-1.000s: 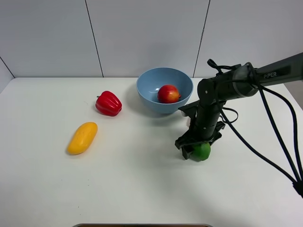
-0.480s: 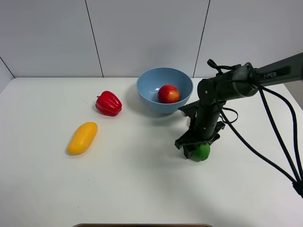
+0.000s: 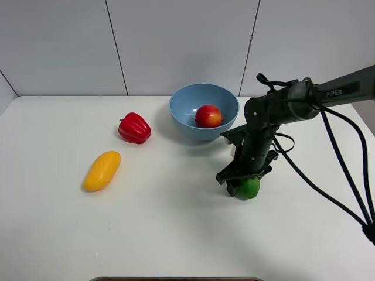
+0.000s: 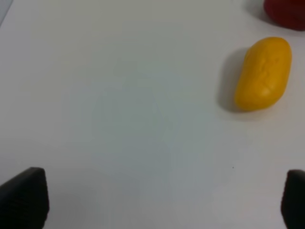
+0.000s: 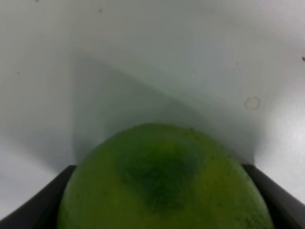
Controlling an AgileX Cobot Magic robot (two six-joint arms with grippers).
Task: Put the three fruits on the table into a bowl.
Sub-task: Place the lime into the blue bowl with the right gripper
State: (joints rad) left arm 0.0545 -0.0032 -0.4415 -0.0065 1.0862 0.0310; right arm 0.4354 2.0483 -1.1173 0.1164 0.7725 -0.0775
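Note:
A glossy green lime (image 3: pixel 251 188) is on the white table (image 3: pixel 176 234), in front of and right of the bowl. My right gripper (image 3: pixel 242 182) is shut on it from above. In the right wrist view the lime (image 5: pixel 162 181) fills the space between both dark fingers (image 5: pixel 43 205). The light-blue bowl (image 3: pixel 186 130) at the back holds the red-yellow apple (image 3: pixel 208 116). The yellow-orange mango (image 3: pixel 102 170) lies far left on the table. In the left wrist view my left gripper (image 4: pixel 159 200) hovers open, short of the mango (image 4: pixel 263 74).
A red bell pepper (image 3: pixel 134 128) sits left of the bowl and behind the mango; its edge shows in the left wrist view (image 4: pixel 286 12). The right arm's cables (image 3: pixel 328 175) trail off to the right. A grey panelled wall stands behind the table.
The right gripper's jaws have drawn in on the lime and the arm has stayed where it was. Mango, pepper, bowl and apple have not moved.

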